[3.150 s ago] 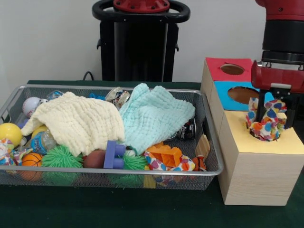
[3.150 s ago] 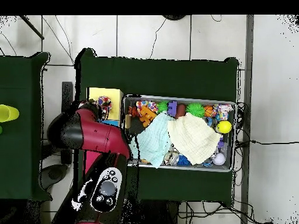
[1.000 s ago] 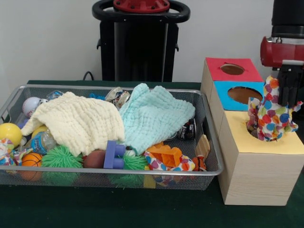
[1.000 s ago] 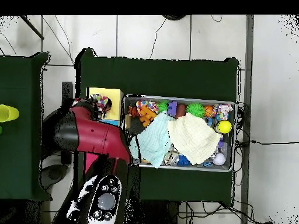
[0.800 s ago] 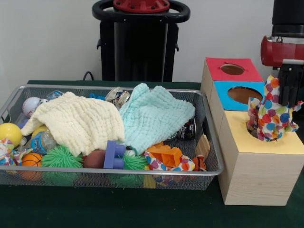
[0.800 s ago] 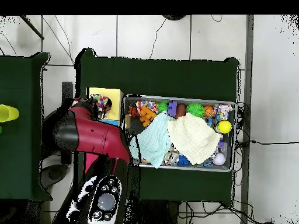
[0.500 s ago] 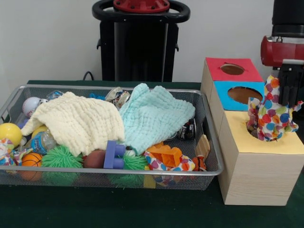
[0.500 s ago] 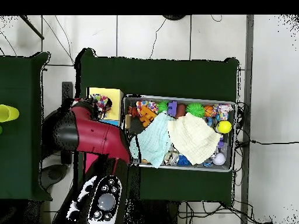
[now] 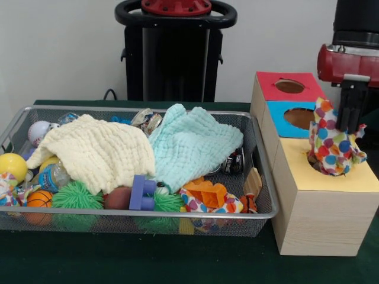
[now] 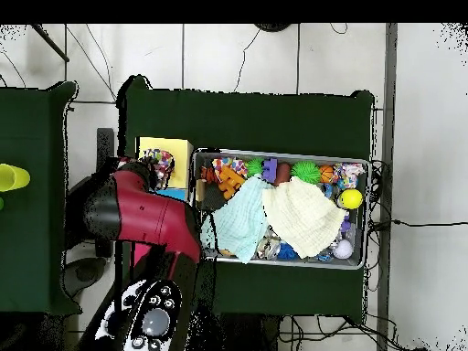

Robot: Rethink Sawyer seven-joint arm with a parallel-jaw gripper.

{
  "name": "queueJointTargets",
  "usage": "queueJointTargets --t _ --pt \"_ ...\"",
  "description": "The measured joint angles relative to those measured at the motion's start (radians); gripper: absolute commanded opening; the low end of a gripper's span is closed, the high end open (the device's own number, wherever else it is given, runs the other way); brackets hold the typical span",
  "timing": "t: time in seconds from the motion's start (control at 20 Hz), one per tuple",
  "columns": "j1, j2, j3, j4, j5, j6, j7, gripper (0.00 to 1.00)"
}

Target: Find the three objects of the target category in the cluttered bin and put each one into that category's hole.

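My gripper [image 9: 349,121] hangs over the yellow-topped box [image 9: 331,180] at the right. It is shut on a polka-dot cloth [image 9: 330,145]. The cloth's lower end rests at the round hole [image 9: 313,166], which it mostly hides. In the overhead view this cloth [image 10: 163,168] shows at the edge of my red arm [image 10: 137,210]. The wire-mesh bin [image 9: 177,214] holds a second polka-dot cloth [image 9: 208,204] at its front right. A third [image 9: 7,186] lies at the left end.
A cream cloth [image 9: 98,151] and a mint-green cloth [image 9: 192,145] cover much of the bin. Around them lie an orange block [image 9: 205,192], a purple block [image 9: 141,192], green spiky balls [image 9: 76,196] and a yellow ball [image 9: 12,167]. Blue-topped [image 9: 302,118] and red-topped [image 9: 289,86] holes lie behind the yellow one.
My gripper has closed on the polka-dot cloth at the yellow-topped hole and risen a little with it. Over the last second it shifted slightly left. The bin's contents have not moved.
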Motion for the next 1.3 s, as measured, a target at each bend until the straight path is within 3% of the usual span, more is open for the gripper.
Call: queueJointTargets --t 0.5,1.3 --pt "0.062 0.072 -0.097 -0.029 0.000 0.046 0.000 0.00" --pt "0.055 0.109 -0.094 -0.035 0.028 0.046 0.000 0.00"
